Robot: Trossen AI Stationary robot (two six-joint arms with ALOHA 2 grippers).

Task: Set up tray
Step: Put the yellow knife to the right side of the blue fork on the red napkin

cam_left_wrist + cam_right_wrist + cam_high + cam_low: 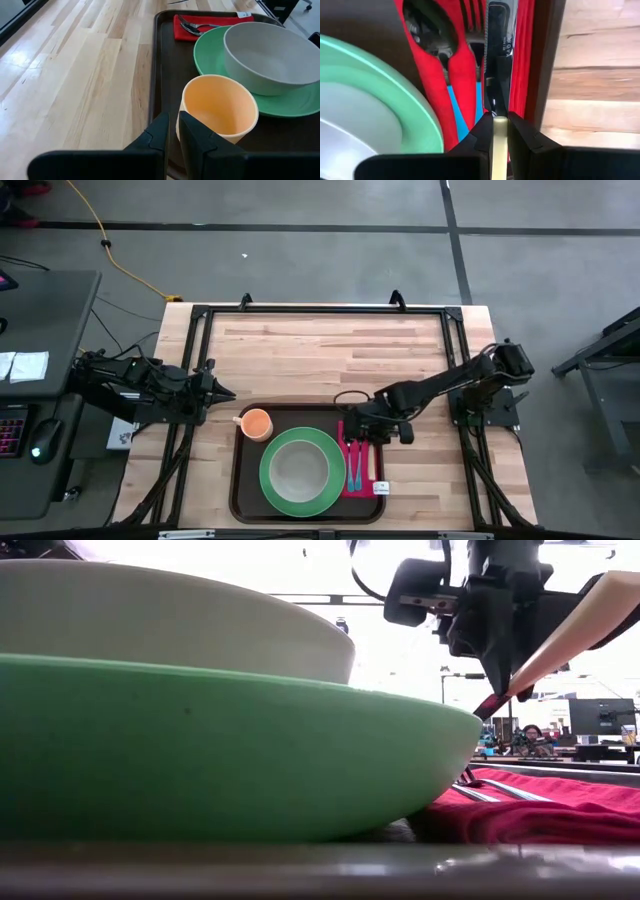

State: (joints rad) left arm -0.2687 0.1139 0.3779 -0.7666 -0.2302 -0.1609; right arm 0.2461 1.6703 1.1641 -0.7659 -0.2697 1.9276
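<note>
Left gripper, fingers nearly together and empty, hangs just off the left edge of the tray at the table's near side, while right gripper over the tray's right end pinches a cream-handled knife above the red napkin.

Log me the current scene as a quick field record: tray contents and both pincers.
tray: dark brown, on the wooden table
plate: green, mid-tray, grey bowl on it
cup: orange, in one of the tray's corners
napkin: red, beside the plate, with fork and spoon
right pincer: shut on knife, above the napkin
left pincer: off the tray, beside the cup, holding nothing
</note>
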